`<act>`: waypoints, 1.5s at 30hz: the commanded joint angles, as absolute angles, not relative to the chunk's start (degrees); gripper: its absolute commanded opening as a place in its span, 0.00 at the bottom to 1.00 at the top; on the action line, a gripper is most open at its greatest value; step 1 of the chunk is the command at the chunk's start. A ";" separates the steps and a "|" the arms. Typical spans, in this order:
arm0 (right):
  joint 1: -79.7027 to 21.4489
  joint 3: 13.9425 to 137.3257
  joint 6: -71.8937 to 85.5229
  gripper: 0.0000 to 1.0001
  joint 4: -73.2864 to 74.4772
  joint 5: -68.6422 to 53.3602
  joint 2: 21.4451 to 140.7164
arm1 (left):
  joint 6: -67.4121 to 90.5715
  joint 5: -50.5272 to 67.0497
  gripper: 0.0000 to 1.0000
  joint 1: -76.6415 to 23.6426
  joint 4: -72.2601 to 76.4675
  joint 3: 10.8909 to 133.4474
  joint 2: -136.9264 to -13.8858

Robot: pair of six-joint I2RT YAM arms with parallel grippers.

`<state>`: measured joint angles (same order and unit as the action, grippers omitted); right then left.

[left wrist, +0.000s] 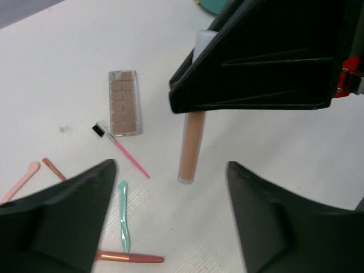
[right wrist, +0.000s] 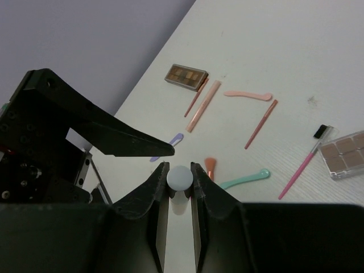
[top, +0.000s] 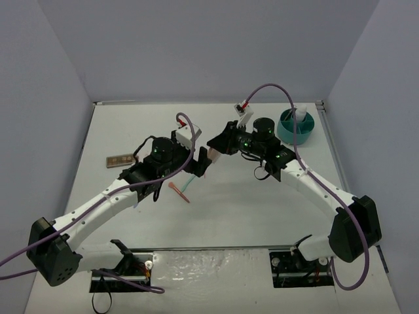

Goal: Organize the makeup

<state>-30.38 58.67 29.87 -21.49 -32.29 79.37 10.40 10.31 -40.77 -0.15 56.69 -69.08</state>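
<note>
**Claw state**
- Right claw (right wrist: 180, 169): closed narrow on a peach tube (left wrist: 191, 142), white cap pinched between both fingers, tube upright over the table (top: 262, 209). Not touching the table at the lower end.
- Left claw (left wrist: 170, 170): spread wide, holding nothing, one finger to either side of the tube's lower end and apart from it.
- In the top view, both claws tip to tip near the middle of the table.

**Makeup flat on the table**
- Light brown palette (left wrist: 125, 102), just beside a pink brush (left wrist: 122, 149) with a black head.
- Mint applicator (left wrist: 123, 216), near the left claw's finger, one end close to a red-orange stick (left wrist: 131, 258).
- Pink applicator (right wrist: 248, 95), just beside a brown-red stick (right wrist: 261, 123).
- Dark palette (right wrist: 186, 77) toward the left edge of the table, with a long peach stick (right wrist: 203, 105) angled away from one corner.
- Lilac applicator (right wrist: 175, 139), partly hidden behind the left claw's finger.

**Tub**
- Teal tub (top: 288, 134) at the far right corner of the table, well apart from both claws.
- White bottle (top: 301, 116) standing inside it; compartment not discernible.
</note>
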 commanded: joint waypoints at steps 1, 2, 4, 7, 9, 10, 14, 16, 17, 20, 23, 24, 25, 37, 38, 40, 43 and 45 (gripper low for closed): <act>-29.45 62.39 24.75 0.00 -21.29 -25.03 78.45 | 12.24 2.61 0.89 -40.61 -1.11 61.40 -68.17; -29.29 63.27 23.25 0.00 -19.81 -22.28 78.69 | 12.81 0.46 0.92 -40.40 -3.28 62.35 -68.29; -29.03 64.95 20.35 0.00 -16.84 -16.60 79.14 | 14.10 -3.93 0.96 -39.63 -7.54 64.86 -68.61; -27.60 68.08 14.62 0.00 -15.05 -4.17 80.71 | 19.14 -9.15 0.97 -36.07 -18.77 67.82 -68.61; -25.90 69.65 12.07 0.00 -14.84 2.15 81.96 | 22.18 -9.27 0.97 -31.52 -24.48 69.20 -68.02; -24.71 70.40 11.26 0.00 -15.14 4.76 82.71 | 23.44 -8.88 0.97 -28.19 -26.94 69.60 -67.53; -18.63 73.22 8.79 0.00 -19.10 11.27 87.17 | 24.52 -8.07 0.97 -21.93 -35.00 70.95 -64.51; -15.16 74.91 7.96 0.00 -21.21 13.38 90.31 | 23.07 -8.28 0.97 -19.28 -37.23 70.87 -62.58; -13.96 76.05 7.77 0.00 -21.97 14.01 91.54 | 22.55 -8.39 0.97 -18.65 -37.40 70.42 -61.55; -10.42 78.76 6.71 0.00 -24.07 14.65 95.85 | 20.90 -8.33 0.97 -16.21 -36.21 68.43 -59.83; -8.19 81.72 5.59 0.00 -26.17 15.90 99.50 | 19.78 -7.13 0.97 -14.17 -34.99 65.72 -59.11; -7.46 82.31 5.21 0.00 -26.83 16.10 100.78 | 19.51 -6.85 0.97 -13.54 -34.61 65.16 -59.06; -6.72 82.68 4.77 0.00 -27.64 16.25 101.31 | 19.43 -6.77 0.97 -12.95 -34.46 64.71 -59.06; -3.57 86.53 4.07 0.00 -30.32 17.15 109.83 | 19.29 -4.92 0.97 -10.42 -33.97 62.14 -59.02; -3.41 86.48 4.33 0.00 -30.43 17.06 110.38 | 19.34 -4.91 0.97 -10.36 -33.92 62.05 -58.98; -3.25 86.21 4.80 0.00 -30.82 17.14 111.60 | 19.42 -4.79 0.97 -10.24 -33.79 61.96 -58.97; -3.10 85.85 5.47 0.00 -31.52 16.79 113.12 | 19.51 -4.75 0.97 -10.20 -33.75 61.76 -58.95; -3.15 85.43 5.73 0.00 -32.19 16.79 113.81 | 19.51 -4.75 0.97 -10.18 -33.75 61.61 -58.88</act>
